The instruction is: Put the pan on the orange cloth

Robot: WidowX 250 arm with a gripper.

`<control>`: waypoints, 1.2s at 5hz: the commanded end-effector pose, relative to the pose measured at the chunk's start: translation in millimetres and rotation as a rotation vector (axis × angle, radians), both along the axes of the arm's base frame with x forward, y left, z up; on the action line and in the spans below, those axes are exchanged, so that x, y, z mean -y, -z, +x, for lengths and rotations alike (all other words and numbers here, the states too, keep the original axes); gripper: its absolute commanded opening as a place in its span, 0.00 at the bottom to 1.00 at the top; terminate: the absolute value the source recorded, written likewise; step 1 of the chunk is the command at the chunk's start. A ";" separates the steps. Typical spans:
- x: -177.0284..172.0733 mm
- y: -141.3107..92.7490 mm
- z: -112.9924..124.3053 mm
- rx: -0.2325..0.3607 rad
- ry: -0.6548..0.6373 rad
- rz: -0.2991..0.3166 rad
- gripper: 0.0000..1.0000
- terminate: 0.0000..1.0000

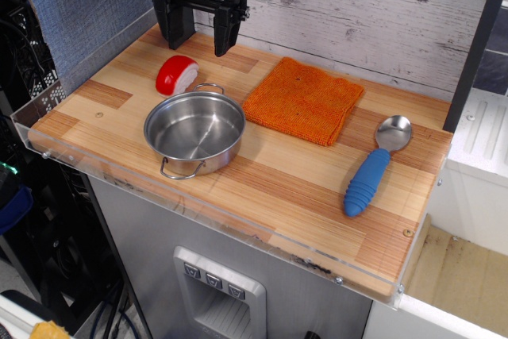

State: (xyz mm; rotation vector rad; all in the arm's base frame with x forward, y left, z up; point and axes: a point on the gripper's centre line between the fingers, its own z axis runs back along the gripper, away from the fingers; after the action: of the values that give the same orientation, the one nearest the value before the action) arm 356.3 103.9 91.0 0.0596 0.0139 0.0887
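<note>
at the top edge, gripper (199, 36) cut off above, jaws apart, empty; one pan (194, 132), one orange cloth (303, 99), one spoon (376, 166).

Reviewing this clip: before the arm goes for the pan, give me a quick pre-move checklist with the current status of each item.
1. Claw open and empty: ok, its fingers are spread and hold nothing.
2. Pan upright and empty: ok, the bowl shows only bare steel.
3. Pan handles reachable: ok, the near and far wire loops are both uncovered.
4. Orange cloth free to receive the pan: ok, it lies flat with nothing on top.
5. Path from pan to cloth unblocked: ok, the red and white toy sits left of the cloth and behind the pan, and the blue-handled spoon lies off to the right.
6. Claw height above the table: cannot tell from this single view.
</note>
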 end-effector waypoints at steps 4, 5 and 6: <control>60.2 -16.5 -24.4 0.101 0.156 0.072 1.00 0.00; 67.3 -9.6 -29.2 0.093 0.175 0.077 1.00 0.00; 63.4 4.6 -32.9 0.074 0.153 0.061 1.00 0.00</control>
State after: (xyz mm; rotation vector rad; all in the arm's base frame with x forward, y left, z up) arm 322.0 35.4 76.2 0.1052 -0.0344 -0.0690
